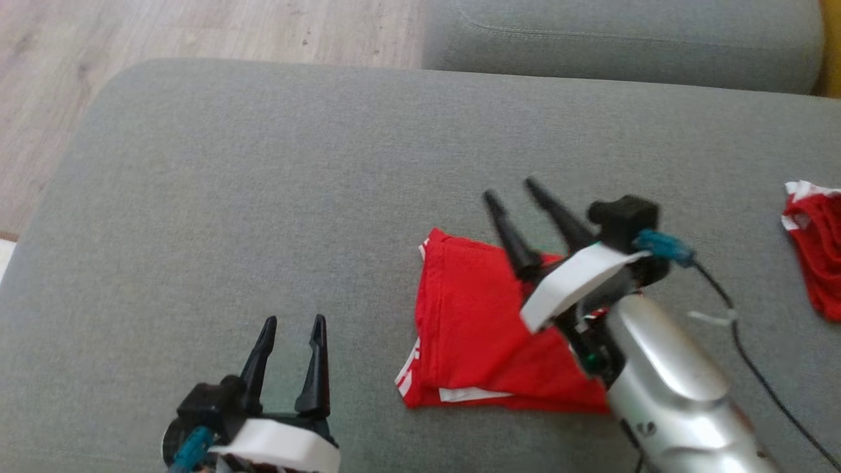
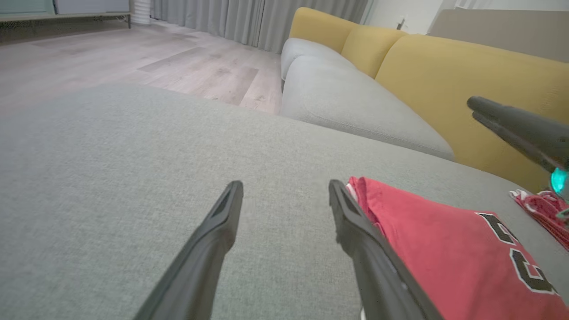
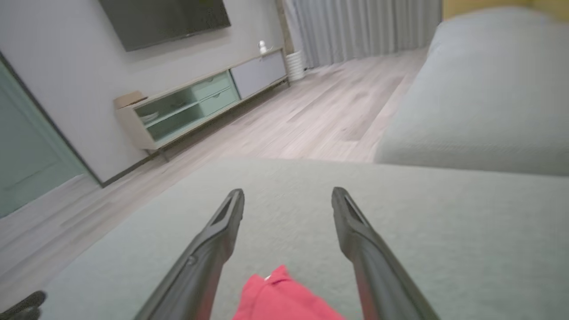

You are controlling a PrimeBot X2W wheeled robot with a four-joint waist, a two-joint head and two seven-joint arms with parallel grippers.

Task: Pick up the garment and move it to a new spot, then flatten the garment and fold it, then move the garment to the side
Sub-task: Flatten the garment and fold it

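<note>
- The garment [image 1: 473,315] is red and lies folded into a compact, roughly rectangular bundle on the grey sofa cushion [image 1: 263,197]. It sits right of centre and toward the near edge.
- I see white trim along its left and near edges. From the left wrist camera, black letters with white outlines show on its top layer [image 2: 444,249].
- My left end effector [image 1: 294,322] is at the near left, apart from the garment. Its two fingers are spread, with nothing between them, only bare cushion beyond in the wrist view [image 2: 285,184].
- My right end effector [image 1: 510,189] is over the garment's right part, fingers pointing far and left past its far edge. The jaws are apart and empty.
- In the right wrist view [image 3: 288,191] a corner of the garment [image 3: 284,302] shows low between the fingers. I cannot tell whether the fingers touch the cloth.
- A second red and white cloth [image 1: 815,249] lies bunched at the far right of the cushion, well apart from the folded one.
- A dark cable [image 1: 755,355] trails from the right wrist across the cushion.
- Wood floor [image 1: 197,33] lies beyond the cushion's far left edge.
</note>
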